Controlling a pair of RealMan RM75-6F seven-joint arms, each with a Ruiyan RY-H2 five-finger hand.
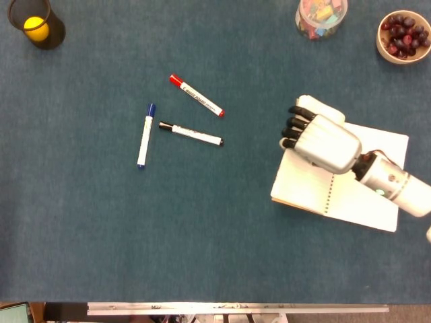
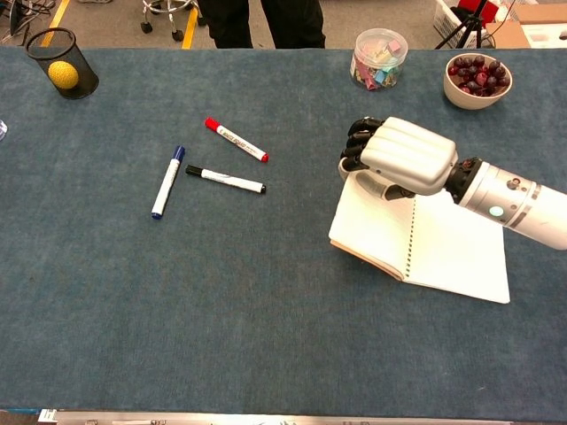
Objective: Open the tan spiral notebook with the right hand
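Note:
The spiral notebook (image 1: 374, 202) lies open at the right of the table, white pages up on both sides of its spiral (image 2: 410, 239). Its turned cover (image 2: 368, 232) lies to the left, a thin tan edge showing along its lower left side. My right hand (image 1: 323, 138) is over the cover's upper part, also seen as the right hand (image 2: 403, 155) in the chest view. Its dark fingers curl over the cover's far left corner and the thumb lies on its white side, so it holds the cover. The left hand shows in neither view.
Three markers lie left of centre: red (image 1: 196, 95), black (image 1: 190, 134) and blue (image 1: 145, 134). A mesh cup with a yellow ball (image 1: 35, 23) stands at the far left corner. A jar of clips (image 1: 321, 17) and a bowl of grapes (image 1: 403, 37) stand at the far right.

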